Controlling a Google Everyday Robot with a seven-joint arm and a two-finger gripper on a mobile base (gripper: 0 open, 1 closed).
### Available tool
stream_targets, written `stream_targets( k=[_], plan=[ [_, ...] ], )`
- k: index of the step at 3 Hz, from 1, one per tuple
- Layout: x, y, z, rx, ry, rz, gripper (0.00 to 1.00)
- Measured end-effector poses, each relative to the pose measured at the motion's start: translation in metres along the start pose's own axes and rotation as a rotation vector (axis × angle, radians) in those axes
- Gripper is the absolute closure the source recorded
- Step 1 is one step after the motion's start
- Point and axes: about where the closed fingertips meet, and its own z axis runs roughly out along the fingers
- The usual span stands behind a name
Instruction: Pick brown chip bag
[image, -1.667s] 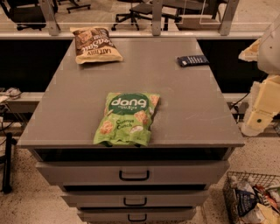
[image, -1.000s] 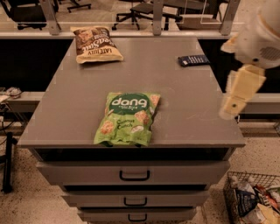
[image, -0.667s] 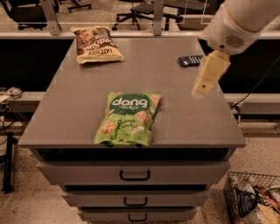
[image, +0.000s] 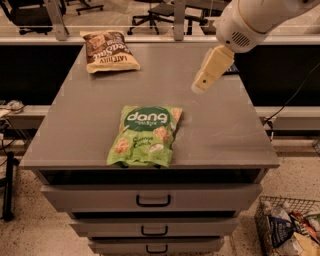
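The brown chip bag (image: 108, 50) lies flat at the far left corner of the grey cabinet top (image: 90, 130). It is dark brown with a cream band and white lettering. My gripper (image: 201, 86) hangs from the white arm that enters at the upper right. It is above the right part of the top, well to the right of the brown bag and nearer to me. It touches nothing.
A bright green "dang" bag (image: 143, 135) lies near the front middle of the top. A small dark packet (image: 231, 68) at the far right is mostly hidden by the arm. Drawers (image: 152, 200) face me. A wire basket (image: 290, 227) of packets stands on the floor at right. Office chairs (image: 160, 10) stand behind.
My arm has swung in from the right edge of the view and moved left over the cabinet top, toward the far side. The bags have not moved.
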Motion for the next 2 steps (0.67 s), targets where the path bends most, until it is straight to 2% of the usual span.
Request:
stream_targets(
  k=[1, 2],
  plan=[
    [0.0, 0.0, 0.0, 0.0, 0.0, 0.0, 0.0],
    [-0.01, -0.002, 0.011, -0.01, -0.043, 0.029, 0.0]
  ],
)
